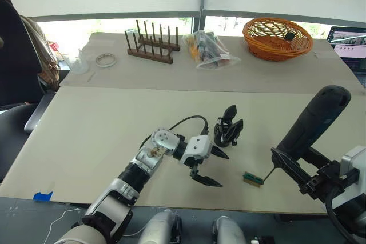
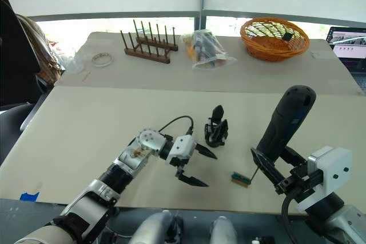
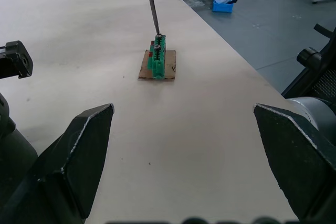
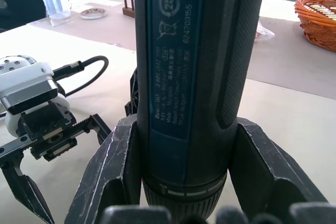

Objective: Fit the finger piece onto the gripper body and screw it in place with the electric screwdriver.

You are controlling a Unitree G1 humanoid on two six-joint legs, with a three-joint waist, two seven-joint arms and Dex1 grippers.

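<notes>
left gripper [image 1: 213,167] wide open, empty, body [image 1: 228,127] just beyond its fingers, right gripper [image 4: 184,182] clamping screwdriver [image 1: 311,123], bit on green block [image 1: 253,179]

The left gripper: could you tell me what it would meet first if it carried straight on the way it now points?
Probably the small green block, which lies ahead between the open left gripper fingers; depth is uncertain.

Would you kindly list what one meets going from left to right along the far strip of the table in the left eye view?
Tape roll → wooden peg rack → clear bag of small parts → orange wicker basket.
</notes>
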